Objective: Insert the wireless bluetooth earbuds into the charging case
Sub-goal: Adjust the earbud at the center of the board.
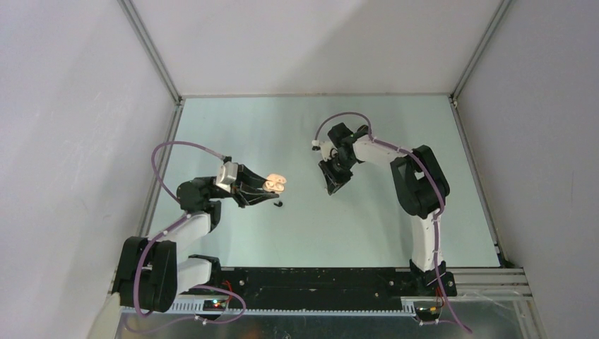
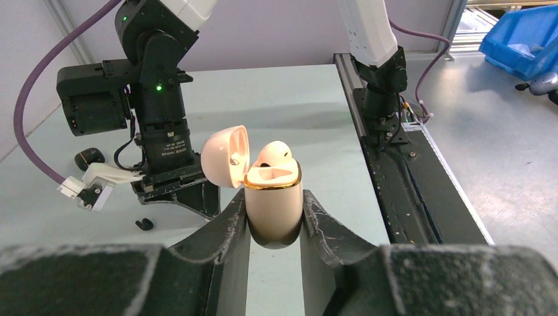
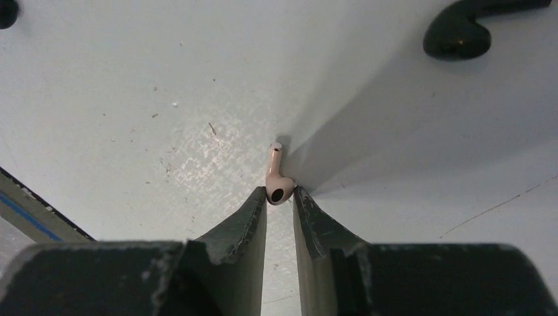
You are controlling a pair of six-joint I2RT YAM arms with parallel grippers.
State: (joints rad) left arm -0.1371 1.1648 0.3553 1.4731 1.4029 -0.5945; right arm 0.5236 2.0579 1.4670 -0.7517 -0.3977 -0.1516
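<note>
The right gripper (image 3: 279, 195) has its 2 fingers pinched on a cream-white earbud (image 3: 274, 176). It is a tiny glossy thing with a dark oval port on its head and a short stem pointing away from the fingertips toward the table (image 1: 297, 127). Whether the stem tip touches the surface I cannot tell. A black earbud (image 3: 457, 33), the same stemmed shape, lies loose on the table a little beyond that gripper, and a second black bud (image 3: 6, 12) is cut off at the corner of the same wrist view. The charging case (image 2: 273, 197) is held above the table, clamped upright in the left gripper (image 2: 274, 220), whose 2 fingers press its rounded cream body from both sides. It has a gold rim around the mouth, and its lid (image 2: 226, 157) stands hinged open to one side. Inside it sits 1 more cream-white bud (image 2: 274, 153), its head showing above the rim. Both grippers hang over the middle of the table, near each other but apart. Bare table runs on beyond them to the far wall and out to the right side. Aluminium frame rails (image 1: 153, 53) mark the edges and corners, and plain white walls (image 1: 70, 106) close in the left, far and right sides.
</note>
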